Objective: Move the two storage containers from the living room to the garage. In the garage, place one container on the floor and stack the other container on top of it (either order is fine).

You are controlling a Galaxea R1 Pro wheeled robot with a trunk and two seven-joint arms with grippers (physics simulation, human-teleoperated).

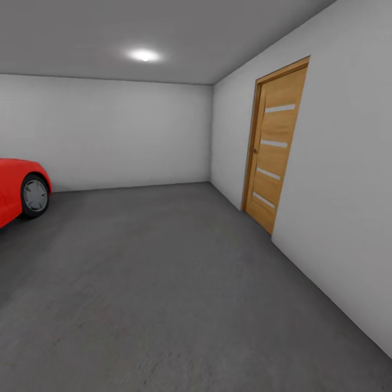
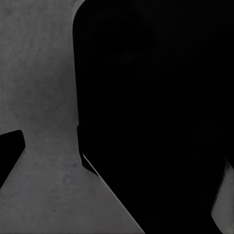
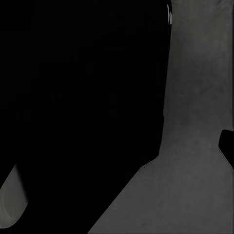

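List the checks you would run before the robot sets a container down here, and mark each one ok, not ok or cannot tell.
1. Robot is in the garage: ok. Dark grey concrete floor, plain white walls and a wooden plank door show in the head view.
2. Open floor ahead for a stack: ok. The concrete in front lies bare up to the far wall.
3. Red car out of the way: ok. It stands at the left edge, apart from the middle of the floor.
4. Door shut: ok, it sits flush in its frame.
5. Container in a gripper: cannot tell. Both wrist views show dark shapes over grey floor, no orange-red bin.
6. Gripper state, left and right: cannot tell.
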